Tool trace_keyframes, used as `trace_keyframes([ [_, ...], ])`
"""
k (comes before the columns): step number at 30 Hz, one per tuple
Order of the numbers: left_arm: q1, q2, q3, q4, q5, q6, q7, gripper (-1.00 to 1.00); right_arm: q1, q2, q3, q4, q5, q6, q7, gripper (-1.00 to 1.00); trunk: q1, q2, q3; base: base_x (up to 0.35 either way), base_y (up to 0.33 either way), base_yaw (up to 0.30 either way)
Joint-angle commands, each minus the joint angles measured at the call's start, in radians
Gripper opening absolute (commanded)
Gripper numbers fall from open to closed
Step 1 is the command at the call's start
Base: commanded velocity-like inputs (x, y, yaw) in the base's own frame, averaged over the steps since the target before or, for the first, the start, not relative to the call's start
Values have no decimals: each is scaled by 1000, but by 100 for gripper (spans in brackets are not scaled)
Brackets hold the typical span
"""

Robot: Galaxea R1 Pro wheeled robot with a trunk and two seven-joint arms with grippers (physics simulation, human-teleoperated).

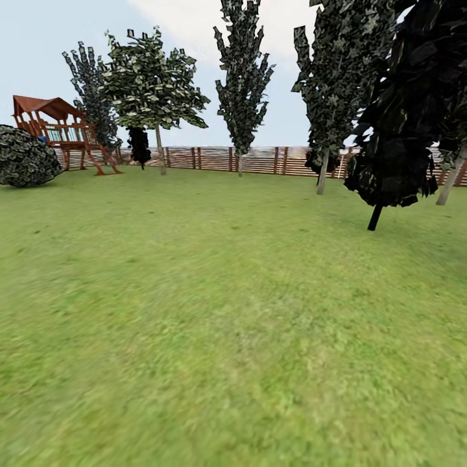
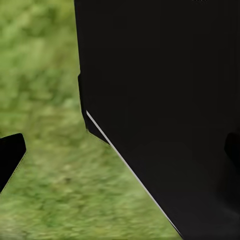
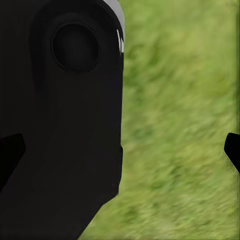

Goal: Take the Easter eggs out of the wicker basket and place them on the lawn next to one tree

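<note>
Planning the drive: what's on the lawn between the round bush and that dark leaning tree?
Bare lawn in the head view, from bush to dark tree.

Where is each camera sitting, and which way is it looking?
Head view: on the robot's head, facing forward over the lawn toward trees, a wooden fence, a bush and a play set.
Left wrist view: by the left gripper, facing down at grass; a big black robot part covers much of it, with dark fingertips at the edges.
Right wrist view: by the right gripper, facing down at grass, past a black robot part.
Shared: all three see the lawn.
</note>
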Motion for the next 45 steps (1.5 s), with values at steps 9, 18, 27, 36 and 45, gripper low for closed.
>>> trace_keyframes([
  [9,0,0,0,0,0,0,0,100,-1,0,1,2,4,-1,-4,100,1,0,-1,335,0,0],
  [18,0,0,0,-1,0,0,0,100,-1,0,1,2,4,-1,-4,100,1,0,-1,335,0,0],
  [27,0,0,0,-1,0,0,0,100,-1,0,1,2,4,-1,-4,100,1,0,-1,335,0,0],
  [36,0,0,0,-1,0,0,0,100,-1,0,1,2,4,-1,-4,100,1,0,-1,335,0,0],
  [45,0,0,0,-1,0,0,0,100,-1,0,1,2,4,0,-4,100,1,0,-1,335,0,0],
])
